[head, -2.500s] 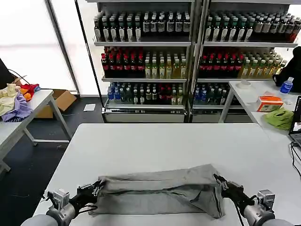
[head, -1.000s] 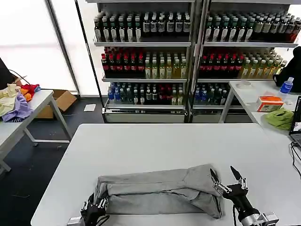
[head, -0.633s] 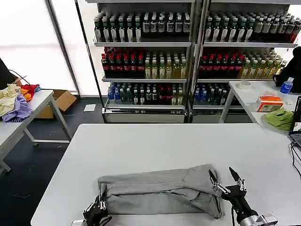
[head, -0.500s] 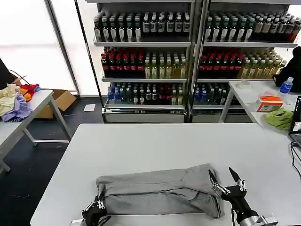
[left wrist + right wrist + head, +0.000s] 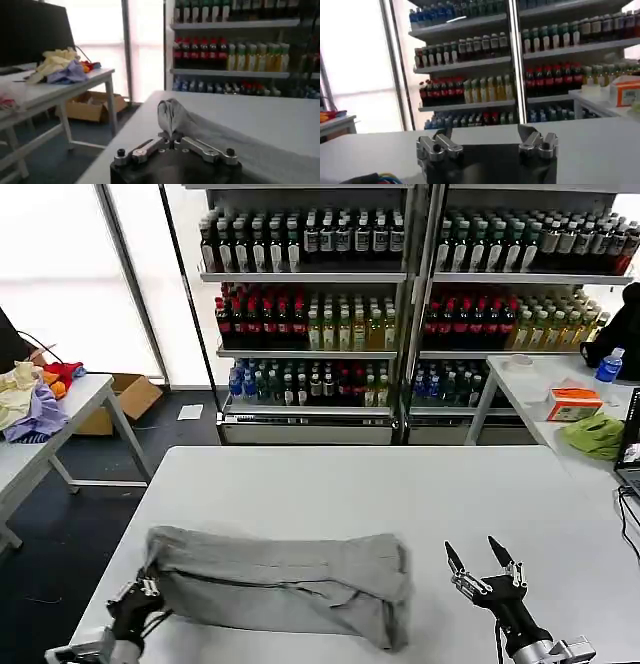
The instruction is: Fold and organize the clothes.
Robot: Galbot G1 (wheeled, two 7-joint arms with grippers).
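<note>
I take the grey shirt [image 5: 275, 584] as my landmark; it lies in a long folded band on the white table [image 5: 330, 484], near the front edge. At the shirt's left end my left gripper [image 5: 143, 592] has its fingers pinched on the corner of the cloth; the left wrist view shows the fabric [image 5: 172, 117] bunched between them. Well to the right of the shirt, my right gripper [image 5: 482, 569] hovers with its 2 fingers spread, holding nothing. I judge I'm positioning the shirt, so I'd drag low and slow, keeping the fold flat and stopping short of the table's edge.
</note>
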